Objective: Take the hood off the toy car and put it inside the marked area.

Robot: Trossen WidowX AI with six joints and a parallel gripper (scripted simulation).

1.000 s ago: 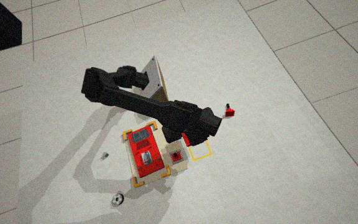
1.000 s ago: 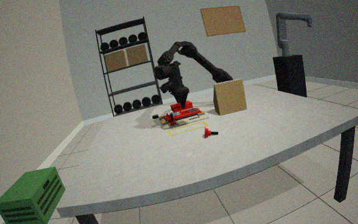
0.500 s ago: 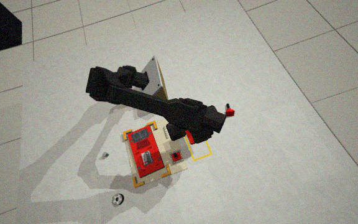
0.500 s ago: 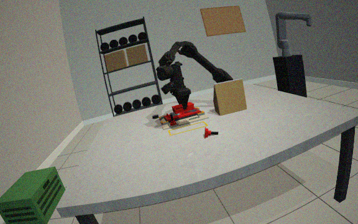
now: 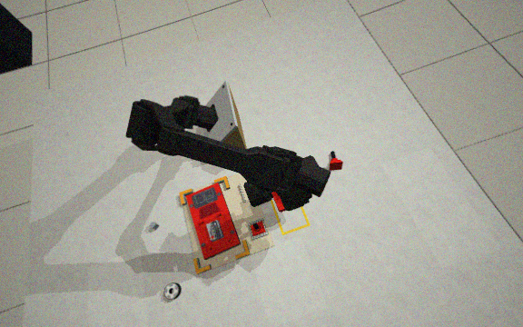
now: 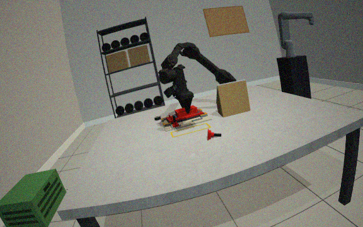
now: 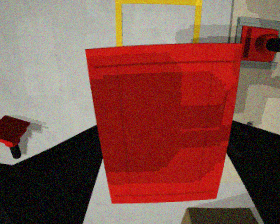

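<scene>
My gripper (image 6: 188, 110) (image 7: 162, 128) is shut on the hood, a red rectangular panel (image 5: 279, 202) (image 7: 161, 125), with a black finger on each side. In the top view the arm covers most of the hood; in the exterior view it overlaps the car. The hood is off the car, held above the table. The marked area is a yellow outline (image 5: 296, 229) (image 6: 191, 132) (image 7: 119, 25); one end shows beyond the hood in the wrist view, and the hood hides the rest. The red toy car (image 5: 209, 210) lies between orange corner brackets on a cream board (image 5: 261, 246).
A red part with a black stem (image 5: 335, 163) (image 6: 209, 135) (image 7: 10, 129) lies beyond the outline. A similar red part (image 5: 258, 228) (image 7: 256, 44) sits in a holder on the board. A wedge-shaped block (image 6: 234, 98) stands near the arm. A wheel (image 5: 172, 291) lies beside the board.
</scene>
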